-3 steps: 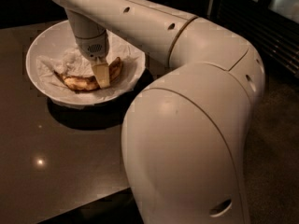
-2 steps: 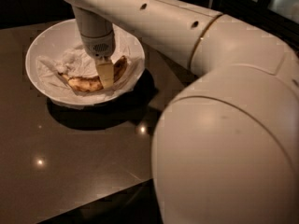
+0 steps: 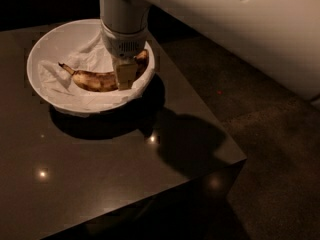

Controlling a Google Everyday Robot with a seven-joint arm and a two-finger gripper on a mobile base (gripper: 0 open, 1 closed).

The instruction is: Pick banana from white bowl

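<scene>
The gripper (image 3: 125,80) hangs straight down inside the white bowl (image 3: 44,44), in the bowl's right half, and is rising with the banana (image 3: 96,80), gripped right of the fruit's middle. One tan pad stands in front of the fruit and hides that stretch of it. The gripper is clamped on the banana, not only set around it. The vertical approach looks chosen so the jaws cross the fruit's narrow width rather than its length.

The arm (image 3: 125,14) rises from the gripper over the bowl's far right rim and runs off above and to the right of the bowl.

The banana is held up off the crumpled paper towel (image 3: 55,81) lining the bowl, near the bowl's centre. Its long axis runs across the bowl from left to right. The dark stem points to the bowl's left rim, the other end curls up toward the right rim behind the gripper, and the curve bellies toward the near rim.

The bowl sits on the dark table (image 3: 100,184).
</scene>
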